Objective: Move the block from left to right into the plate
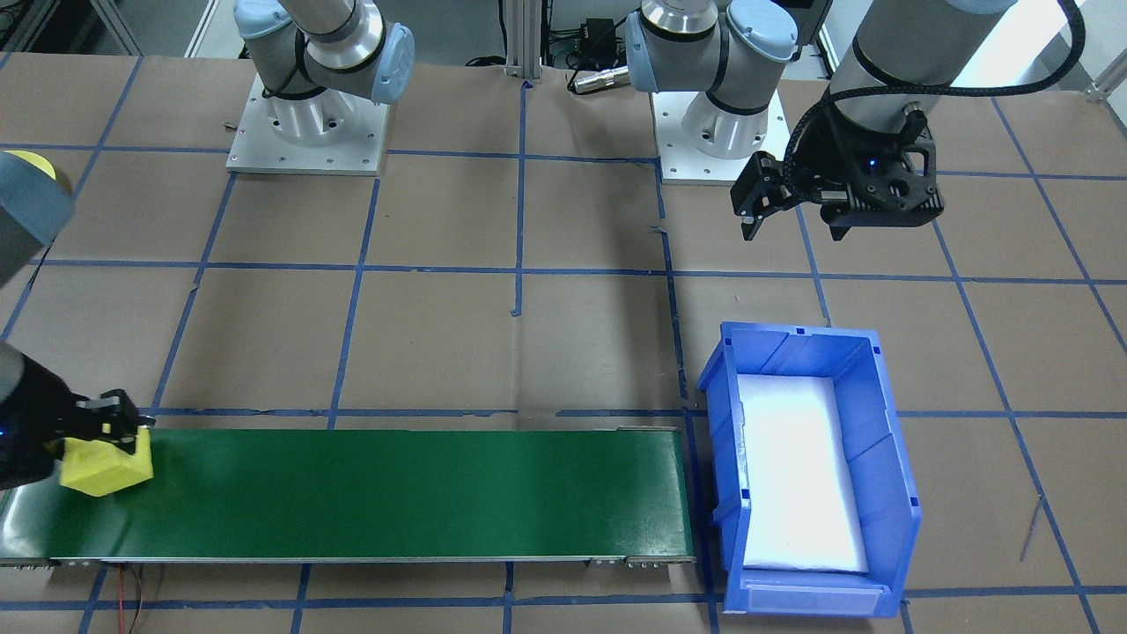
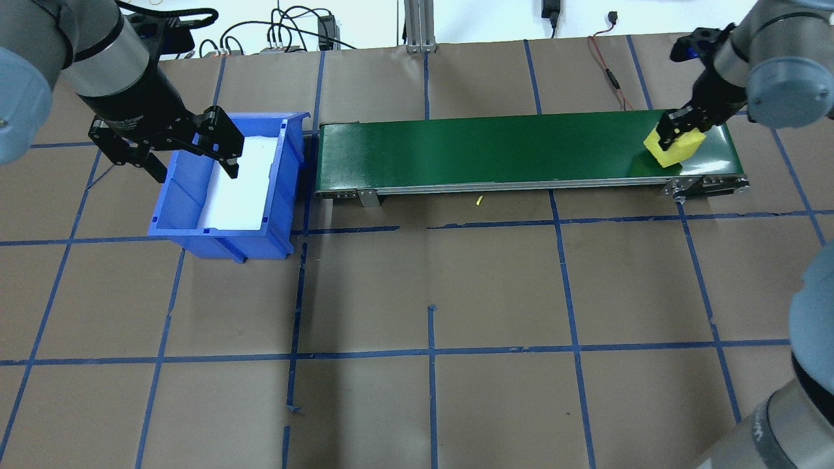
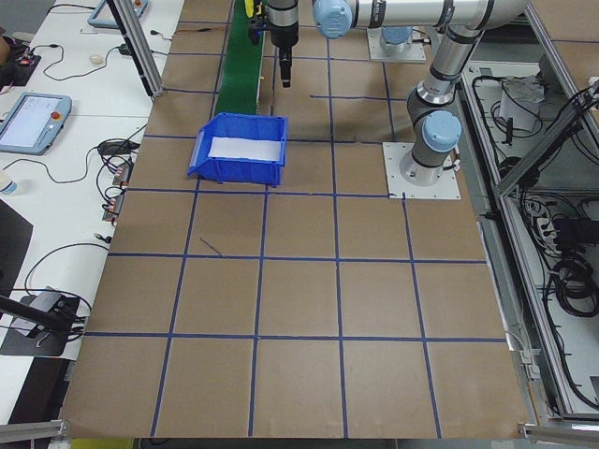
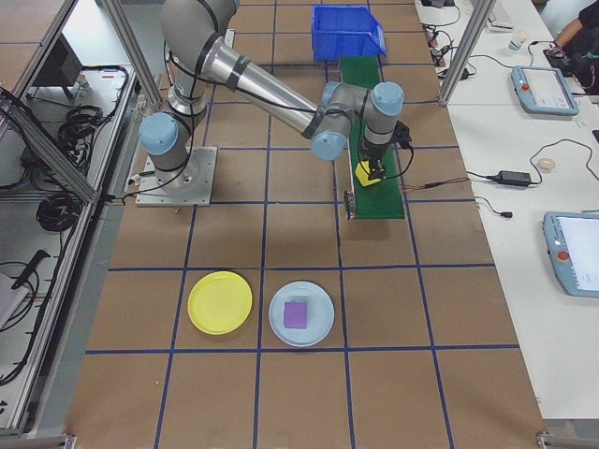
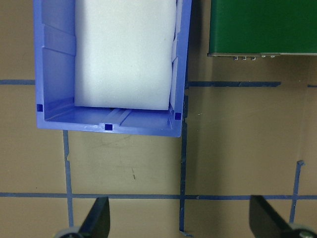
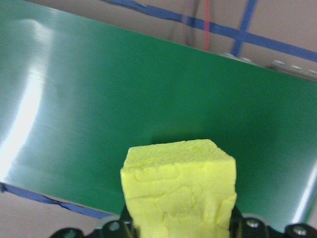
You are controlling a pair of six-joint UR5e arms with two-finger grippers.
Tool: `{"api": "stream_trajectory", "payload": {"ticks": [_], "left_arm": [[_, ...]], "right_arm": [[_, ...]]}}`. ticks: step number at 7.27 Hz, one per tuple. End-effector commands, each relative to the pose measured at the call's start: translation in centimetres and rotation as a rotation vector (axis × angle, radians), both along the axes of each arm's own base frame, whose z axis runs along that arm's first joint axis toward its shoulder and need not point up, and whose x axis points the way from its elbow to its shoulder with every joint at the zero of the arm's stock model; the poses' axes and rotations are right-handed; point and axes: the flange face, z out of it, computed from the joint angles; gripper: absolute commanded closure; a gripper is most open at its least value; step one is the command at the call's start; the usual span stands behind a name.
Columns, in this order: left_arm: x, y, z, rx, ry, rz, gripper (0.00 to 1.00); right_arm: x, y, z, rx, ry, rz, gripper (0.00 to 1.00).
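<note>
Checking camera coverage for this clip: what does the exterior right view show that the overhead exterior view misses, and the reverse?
Only exterior right shows the yellow plate and a pale blue plate holding a purple block. Only overhead shows the left gripper, open above the blue bin. Both show the right gripper shut on the yellow block over the green conveyor.

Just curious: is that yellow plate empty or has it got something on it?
Empty: the yellow plate shows only bare yellow surface.
</note>
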Motion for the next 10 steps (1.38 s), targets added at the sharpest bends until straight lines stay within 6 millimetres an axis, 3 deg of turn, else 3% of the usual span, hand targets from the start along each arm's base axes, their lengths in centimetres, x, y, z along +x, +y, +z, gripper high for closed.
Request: {"api": "stream_trajectory", "payload": {"ticks": [1,2,3,4,5,6,7,8,9,10], "left_arm": [[0.0,0.0,-0.2,0.004,0.001,0.000,0.00],[0.0,0.1,-0.1,0.000,0.004,0.001,0.00],[0.0,0.0,-0.2,0.003,0.004,0.001,0.00],[0.0,0.0,-0.2,0.000,0.005,0.001,0.00],[-0.1,0.0,-0.1,-0.001,0.007,0.001,0.00],[0.0,0.1,-0.3,0.002,0.006,0.001,0.00],[-0.1,0.1,-0.3,0.000,0.007,-0.001,0.00],[-0.1,0.1,-0.4,0.002,0.007,-0.001,0.00],[-0.1,0.1,-0.3,-0.001,0.007,-0.001,0.00],[0.0,0.1,-0.3,0.000,0.005,0.001,0.00]], "right_arm": [[-17.4,9.8,3.6,0.032,-0.024,-0.212,0.85],[-25.5,17.8,1.9,0.065,-0.072,-0.225,0.83],[-32.2,25.9,0.5,0.036,-0.119,-0.188,0.80],[-36.7,32.8,-0.4,0.025,-0.120,-0.111,0.83],[-38.4,38.4,-2.3,0.060,-0.136,-0.152,0.83],[-37.9,40.8,-4.9,0.095,-0.147,-0.171,0.82],[-38.0,40.8,-6.0,0.066,-0.070,-0.118,0.74],[-37.4,40.9,-7.5,0.073,-0.092,-0.113,0.53],[-37.1,40.7,-7.8,0.053,-0.098,-0.110,0.01],[-36.8,40.8,-7.6,0.056,-0.103,-0.118,0.00]]}}
